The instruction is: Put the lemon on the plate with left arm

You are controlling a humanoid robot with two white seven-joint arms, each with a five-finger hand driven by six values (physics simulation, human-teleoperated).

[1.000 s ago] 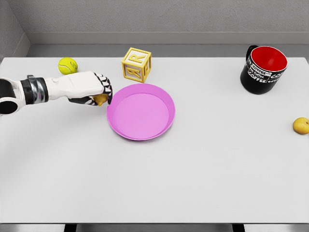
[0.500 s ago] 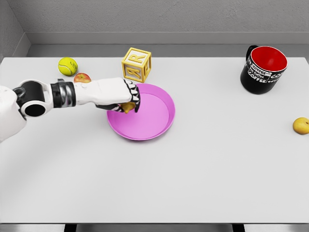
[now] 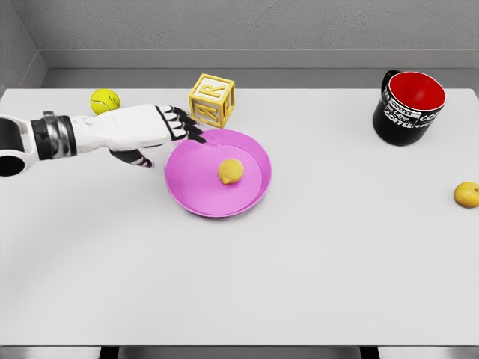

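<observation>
Half a second ago the left hand [image 3: 142, 131] was over the left part of the pink plate [image 3: 196, 199] with the lemon [image 3: 230, 171] clamped in its curled fingers; now the lemon lies loose on the plate, a little right of the plate's middle, and the hand has drawn back toward the left edge of the frame. Its fingers [image 3: 182, 124] are stretched out flat and hold nothing, their dark tips just over the plate's upper left rim. The red apple that showed beside the forearm in the earlier frame is now hidden behind the arm.

Nearest the camera the grey table [image 3: 299, 284] is bare surface. At mid-depth sits the one plate, left of centre, with the single lemon in it and nothing else. At the right edge of the frame, at about the same depth, one small yellow-orange fruit [image 3: 466, 194] lies on the table, well apart from everything else.

Farther back, one yellow letter block [image 3: 212, 99] stands just beyond the plate's upper rim, near the fingertips. One tennis ball [image 3: 105, 101] lies in the upper left, just beyond the forearm. In the upper right stands one black mug [image 3: 408, 107] with a red inside, upright; nothing shows inside it.
</observation>
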